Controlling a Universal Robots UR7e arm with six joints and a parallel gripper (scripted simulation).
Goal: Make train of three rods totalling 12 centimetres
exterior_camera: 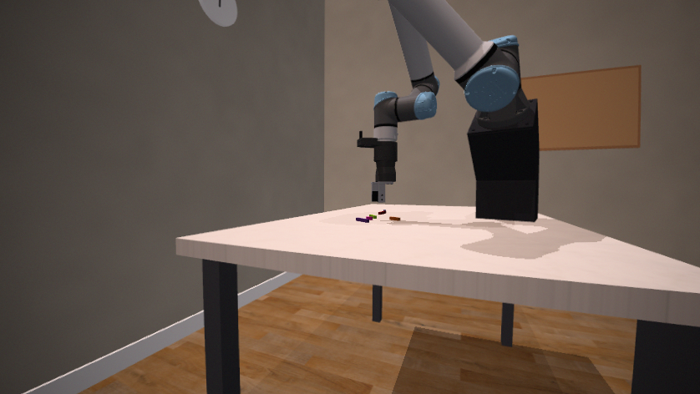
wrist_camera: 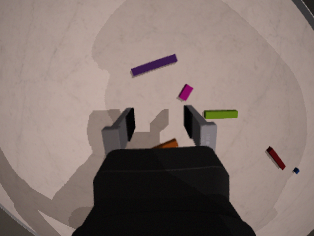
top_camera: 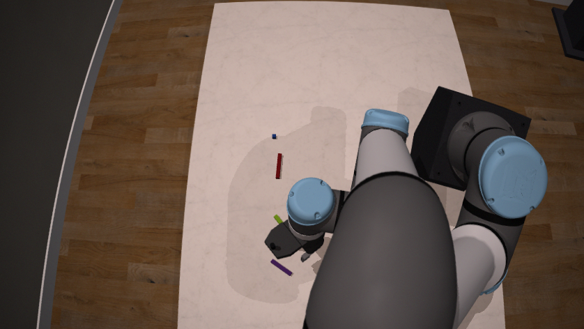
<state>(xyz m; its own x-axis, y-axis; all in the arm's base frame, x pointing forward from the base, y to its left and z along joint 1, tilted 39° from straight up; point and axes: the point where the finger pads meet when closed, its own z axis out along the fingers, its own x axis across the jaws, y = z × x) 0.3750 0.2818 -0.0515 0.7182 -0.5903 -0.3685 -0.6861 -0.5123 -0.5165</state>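
My gripper (wrist_camera: 159,116) (exterior_camera: 377,195) is open and empty, hanging well above the table. In the wrist view a purple rod (wrist_camera: 153,65) lies ahead of the fingers, a short magenta rod (wrist_camera: 185,92) lies just ahead of the right finger, and a lime rod (wrist_camera: 221,114) lies to its right. An orange rod (wrist_camera: 168,143) shows partly under the gripper body. A red rod (wrist_camera: 276,157) and a small blue rod (wrist_camera: 296,170) lie further right. From above I see the purple rod (top_camera: 281,268), the lime rod's end (top_camera: 278,219), the red rod (top_camera: 278,165) and the blue rod (top_camera: 274,136), all apart.
The arm's black base block (top_camera: 461,134) stands at the table's right side. The upper arm (top_camera: 388,237) covers the table's near right part in the overhead view and the wrist and gripper hide the magenta and orange rods.
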